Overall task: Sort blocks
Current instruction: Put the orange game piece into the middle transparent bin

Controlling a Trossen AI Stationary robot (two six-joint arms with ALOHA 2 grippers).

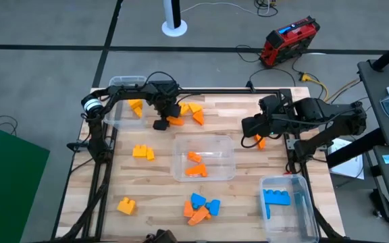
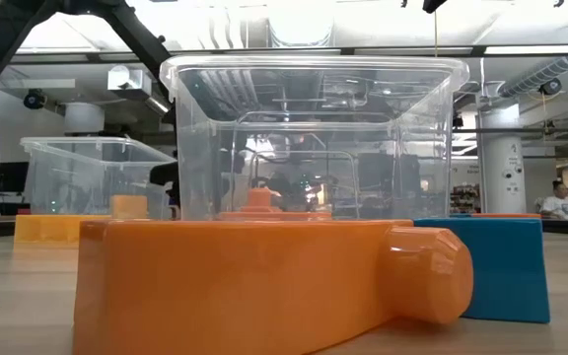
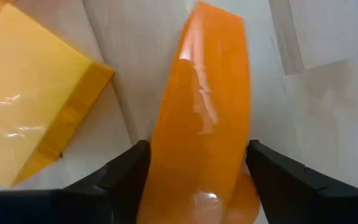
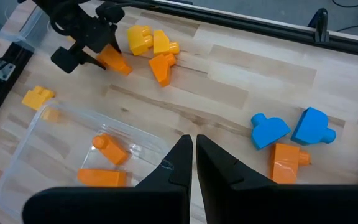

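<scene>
My left gripper (image 1: pixel 169 116) is at the table's far side, beside the far-left clear bin (image 1: pixel 118 113), and is shut on an orange block (image 3: pixel 204 124). A yellow block (image 3: pixel 36 93) lies right beside it. More yellow and orange blocks (image 1: pixel 193 111) rest on the table just to its right. My right gripper (image 4: pixel 194 155) hovers shut with nothing in it, right of the centre bin (image 1: pixel 229 162), which holds orange blocks (image 1: pixel 196 165). An orange block (image 1: pixel 258 140) lies under the right arm. Blue and orange blocks (image 1: pixel 201 207) are piled near the front edge. My left gripper pinches the orange block by its two long sides (image 3: pixel 166 174), one dark finger (image 3: pixel 126 171) on each side. The block reaches forward past the fingertips toward the table. I cannot tell whether its far end (image 3: pixel 219 25) touches the wood.
The far-left bin holds a yellow block (image 1: pixel 136 106). A bin at the front right (image 1: pixel 302 216) holds a blue block (image 1: pixel 276 197). Loose yellow blocks lie at left (image 1: pixel 142 152) and at front left (image 1: pixel 126 205). A black frame rail (image 1: pixel 215 92) runs along the far edge.
</scene>
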